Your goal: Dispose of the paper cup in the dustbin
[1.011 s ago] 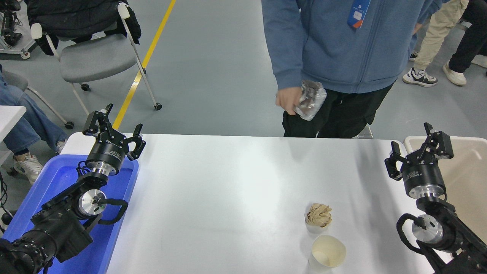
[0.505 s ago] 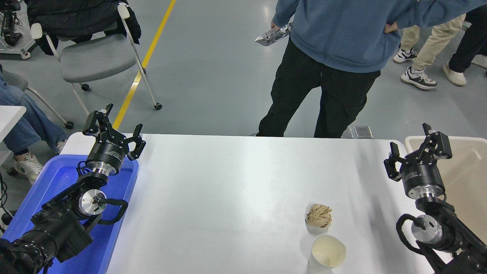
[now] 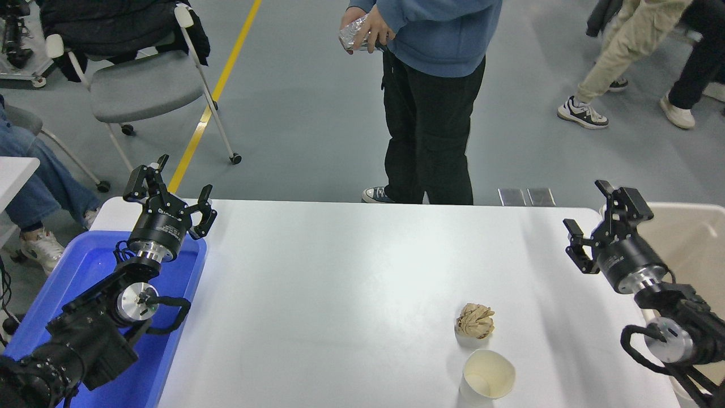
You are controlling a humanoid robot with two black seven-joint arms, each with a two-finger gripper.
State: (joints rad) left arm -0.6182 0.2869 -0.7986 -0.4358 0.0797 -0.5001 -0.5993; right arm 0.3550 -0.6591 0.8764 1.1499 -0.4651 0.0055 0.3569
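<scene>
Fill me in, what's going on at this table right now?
Nothing is gripped yet. The paper cup stands upright at the table's near edge, beside a crumpled brown paper ball. The right gripper hangs open, empty, beside the dustbin. The left gripper is parked open over the blue tray. A person stands at the far side.

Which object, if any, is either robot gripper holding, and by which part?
Nothing. Both the left gripper and right gripper have open, empty jaws. The paper cup stands untouched on the table.
</scene>
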